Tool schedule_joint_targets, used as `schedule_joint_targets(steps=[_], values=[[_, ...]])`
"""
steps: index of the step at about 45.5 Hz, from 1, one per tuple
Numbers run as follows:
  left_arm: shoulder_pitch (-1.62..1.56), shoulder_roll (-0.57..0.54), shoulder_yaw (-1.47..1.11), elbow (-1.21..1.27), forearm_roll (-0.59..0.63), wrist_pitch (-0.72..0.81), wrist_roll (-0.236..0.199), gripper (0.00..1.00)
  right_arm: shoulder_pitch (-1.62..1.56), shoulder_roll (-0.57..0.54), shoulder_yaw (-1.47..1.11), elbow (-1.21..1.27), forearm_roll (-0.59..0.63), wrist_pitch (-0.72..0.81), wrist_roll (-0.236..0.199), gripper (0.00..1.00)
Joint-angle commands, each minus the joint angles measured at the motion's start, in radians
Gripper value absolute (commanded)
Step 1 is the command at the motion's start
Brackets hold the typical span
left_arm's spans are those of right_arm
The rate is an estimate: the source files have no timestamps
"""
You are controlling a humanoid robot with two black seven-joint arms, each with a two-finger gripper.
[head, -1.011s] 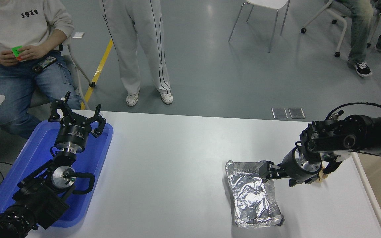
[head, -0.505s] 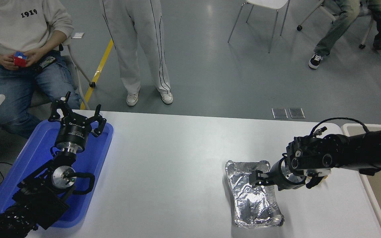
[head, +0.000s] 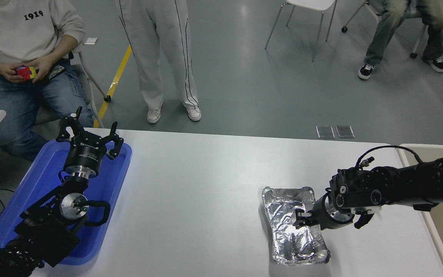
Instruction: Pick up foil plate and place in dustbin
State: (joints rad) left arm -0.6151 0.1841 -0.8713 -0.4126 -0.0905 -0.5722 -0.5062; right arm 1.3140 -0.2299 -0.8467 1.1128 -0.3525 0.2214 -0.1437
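Foil plate (head: 292, 227), shiny, crinkled, raised rim, lies on the counter (head: 206, 200), long axis running away from the camera. Right hand (head: 300, 218) reaches over its right rim; fingers' state unclear. Left hand (head: 89, 138) splayed apart.

Pretty bright, even overhead light here, the white table (head: 206, 192) looked a bit washed out, the foil plate (head: 288, 246) threw hot glare spots, shadows stayed soft, and everything was sharp.
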Motion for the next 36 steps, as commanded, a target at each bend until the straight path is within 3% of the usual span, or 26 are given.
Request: schedule_joint_targets(steps=[1, 25, 36], values=[[0.0, 0.0, 0.0, 0.0, 0.0, 0.0, 0.0, 1.0, -0.001, -0.006, -0.003, 0.013, 0.006, 0.009, 0.0, 0.0], [0.0, 0.0, 0.0, 0.0, 0.0, 0.0, 0.0, 1.0, 0.013, -0.016, 0.0, 0.021, 0.012, 0.062, 0.0, 0.0], [0.0, 0.0, 0.0, 0.0, 0.0, 0.0, 0.0, 1.0, 0.093, -0.063, -0.003, 0.045, 0.016, 0.199, -0.002, 0.0]])
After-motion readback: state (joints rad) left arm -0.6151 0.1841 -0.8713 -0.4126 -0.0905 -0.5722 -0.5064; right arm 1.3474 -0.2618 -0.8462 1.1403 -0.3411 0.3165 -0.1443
